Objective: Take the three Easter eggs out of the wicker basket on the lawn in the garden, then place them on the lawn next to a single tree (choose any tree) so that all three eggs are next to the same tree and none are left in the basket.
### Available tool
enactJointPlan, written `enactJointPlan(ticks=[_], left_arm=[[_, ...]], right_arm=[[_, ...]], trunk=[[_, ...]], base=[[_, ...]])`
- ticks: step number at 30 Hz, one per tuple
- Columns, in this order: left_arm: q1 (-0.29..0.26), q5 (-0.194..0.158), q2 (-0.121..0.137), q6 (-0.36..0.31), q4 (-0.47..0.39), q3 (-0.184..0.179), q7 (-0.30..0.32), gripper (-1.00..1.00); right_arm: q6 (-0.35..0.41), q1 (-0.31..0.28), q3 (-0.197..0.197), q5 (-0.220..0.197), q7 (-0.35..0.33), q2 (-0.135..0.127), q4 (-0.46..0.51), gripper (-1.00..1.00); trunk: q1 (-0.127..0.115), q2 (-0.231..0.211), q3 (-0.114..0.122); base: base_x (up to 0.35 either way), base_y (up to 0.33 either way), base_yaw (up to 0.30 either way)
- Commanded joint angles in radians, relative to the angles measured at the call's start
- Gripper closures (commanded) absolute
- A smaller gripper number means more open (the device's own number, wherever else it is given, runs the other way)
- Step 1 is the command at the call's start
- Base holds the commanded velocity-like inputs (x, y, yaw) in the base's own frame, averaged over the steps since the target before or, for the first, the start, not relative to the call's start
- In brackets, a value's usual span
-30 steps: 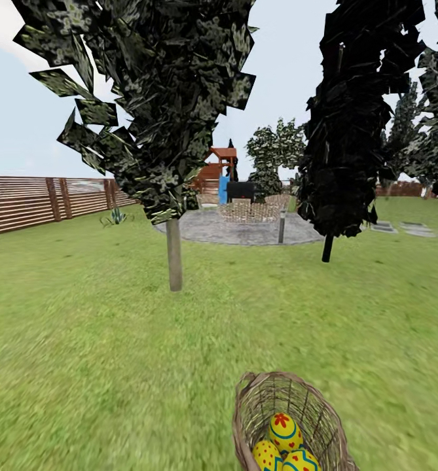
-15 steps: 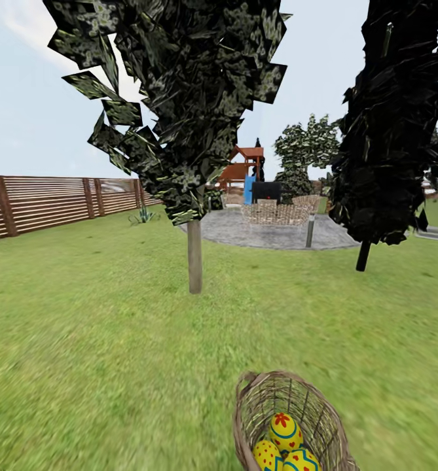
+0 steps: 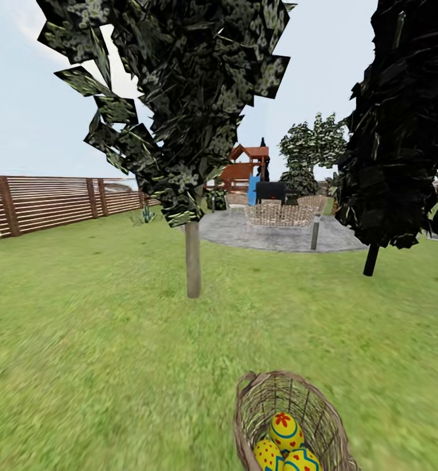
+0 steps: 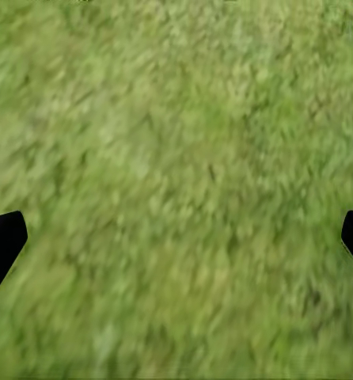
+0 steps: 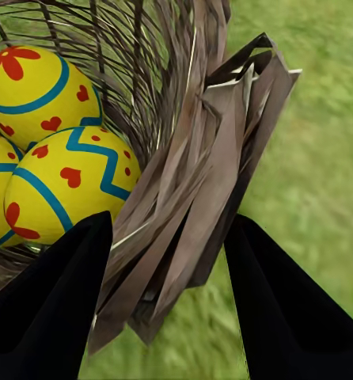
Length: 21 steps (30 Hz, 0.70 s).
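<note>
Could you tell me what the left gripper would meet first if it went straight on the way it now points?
Probably the lawn: beyond the open left gripper lies blurry grass, with nothing between, though its depth is unclear.

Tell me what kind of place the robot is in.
Most likely a fenced back garden. A green lawn runs up to a slatted wooden fence, trees stand on the grass, and a play structure sits beyond a grey paved area.
</note>
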<state>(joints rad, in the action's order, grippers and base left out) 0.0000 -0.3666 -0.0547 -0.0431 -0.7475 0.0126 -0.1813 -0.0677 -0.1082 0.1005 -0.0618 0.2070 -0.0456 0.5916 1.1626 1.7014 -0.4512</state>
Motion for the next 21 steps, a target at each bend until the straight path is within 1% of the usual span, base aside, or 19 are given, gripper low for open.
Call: enactJointPlan(ticks=[1,4,6,21], left_arm=[[0.000,-0.006,-0.001,-0.004,-0.003,0.001,-0.003,-1.00],[0.000,-0.006,-0.001,-0.004,-0.003,0.001,-0.003,-1.00],[0.000,-0.006,-0.001,-0.004,-0.002,0.001,-0.003,-1.00],[0.000,-0.006,-0.001,-0.004,-0.003,0.001,-0.003,-1.00]], right_arm=[[-0.004,-0.001,-0.002,-0.003,0.000,0.000,0.001,1.00],[-0.004,-0.001,-0.001,-0.003,0.000,0.000,0.001,1.00],[-0.004,-0.001,-0.001,-0.003,0.000,0.000,0.001,1.00],[-0.004,-0.001,-0.001,-0.004,-0.001,0.000,0.001,1.00]], trunk=[[0.000,0.001,-0.001],[0.000,0.001,-0.001],[0.000,0.001,-0.001],[0.000,0.001,-0.001]], base=[[0.255,-0.246,0.216],[0.254,-0.246,0.276],[0.254,-0.247,0.165],[0.253,-0.247,0.005]])
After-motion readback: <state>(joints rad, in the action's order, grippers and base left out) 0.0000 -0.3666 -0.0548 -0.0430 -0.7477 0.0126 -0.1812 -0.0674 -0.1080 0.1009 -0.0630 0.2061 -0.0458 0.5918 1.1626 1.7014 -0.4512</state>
